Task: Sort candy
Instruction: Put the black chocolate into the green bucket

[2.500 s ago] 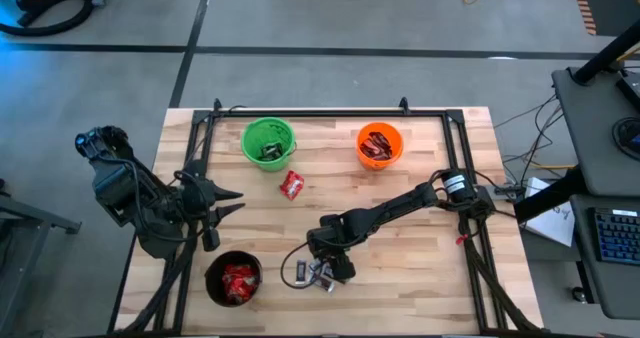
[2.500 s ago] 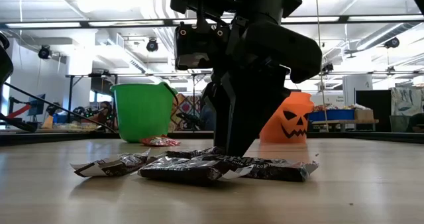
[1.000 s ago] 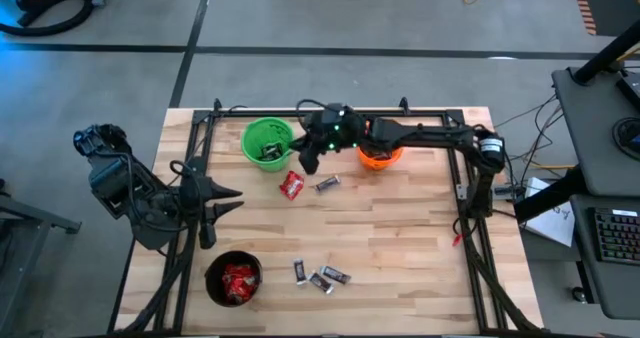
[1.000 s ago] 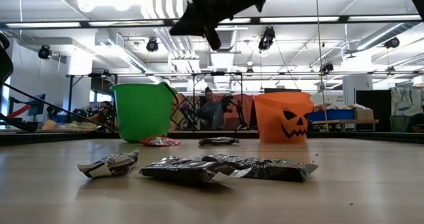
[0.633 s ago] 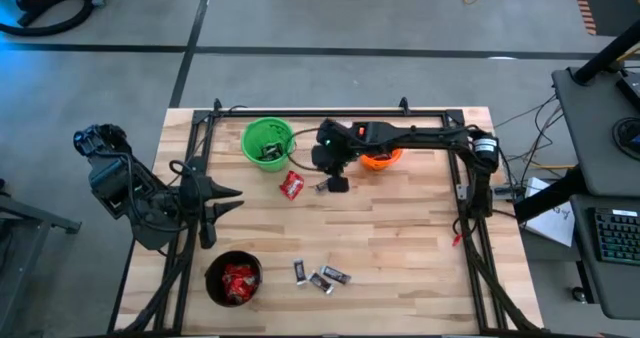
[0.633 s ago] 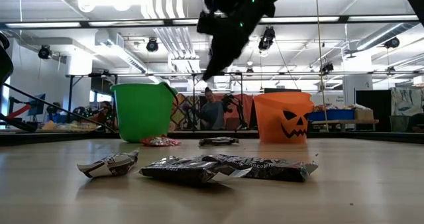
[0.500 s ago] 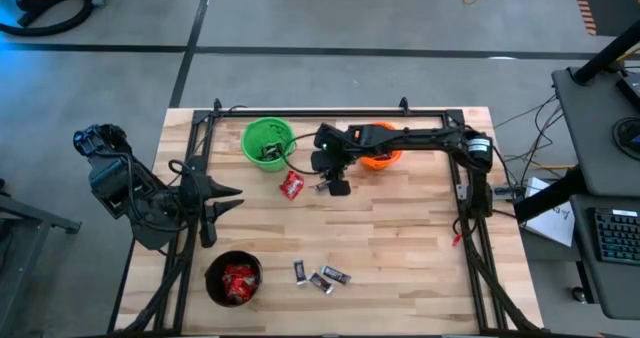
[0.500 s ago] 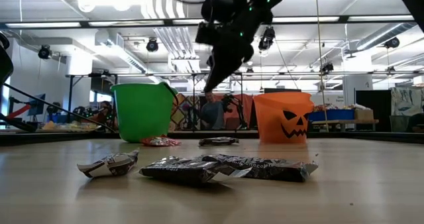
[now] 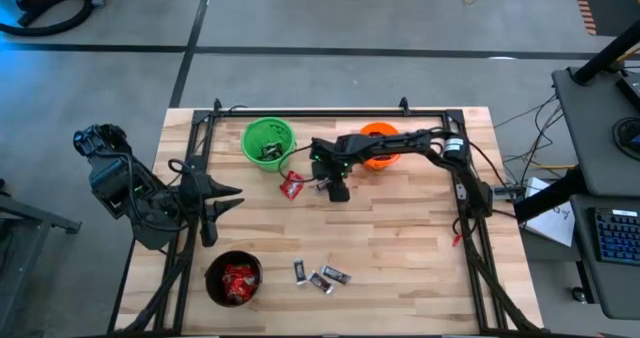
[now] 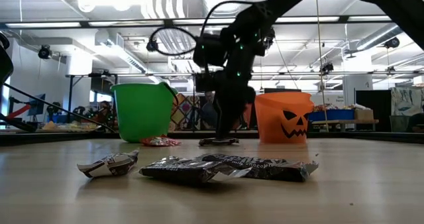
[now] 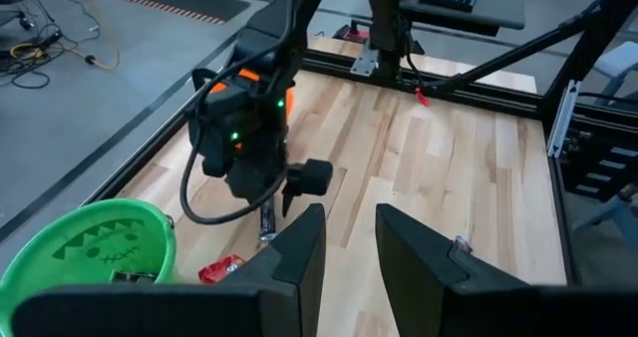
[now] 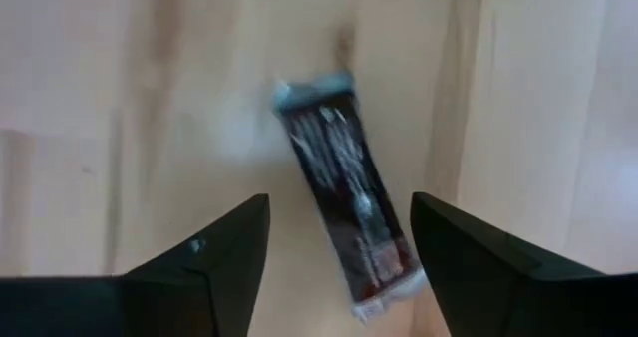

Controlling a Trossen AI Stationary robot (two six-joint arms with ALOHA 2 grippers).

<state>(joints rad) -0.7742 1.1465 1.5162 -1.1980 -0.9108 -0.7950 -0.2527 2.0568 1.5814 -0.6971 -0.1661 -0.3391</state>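
**A:** Start at the left; what is there?

**B:** The left gripper [image 9: 228, 200] waits above the table's left side, beside the frame rail, holding nothing; its fingers [image 11: 299, 252] stand a little apart with a narrow gap between them. Near it, at the front left corner, is the black bucket [image 9: 233, 278] with bright red packets [image 9: 238, 279] inside.

**A:** And moving right?

**B:** The green bucket [image 9: 268, 141] stands at the back, left of centre, with small dark bars in it; just in front of it a red packet [image 9: 291, 185] lies on the table [image 9: 400, 238]. At the front, three black-silver bars [image 9: 320, 276] lie close together; in the low view they fill the foreground [image 10: 199, 166].

**A:** Where is the working arm?

**B:** The right gripper [image 9: 332, 185] is low over the table between the green bucket and the orange bucket [image 9: 378, 144], just right of the red packet; its fingers [image 12: 209, 267] are spread wide and grip nothing. A single black-silver bar [image 12: 347, 209] lies flat on the wood in the gap between them, slanted; I cannot tell whether either finger touches it. In the low view that bar [image 10: 218, 142] rests on the table directly under the gripper [image 10: 224, 132].

**A:** Farthest right?

**B:** The orange bucket, at the back, right of centre, with a carved-face print on its wall [image 10: 291, 121]; the right arm passes over it, and dark brown-red bars show inside.
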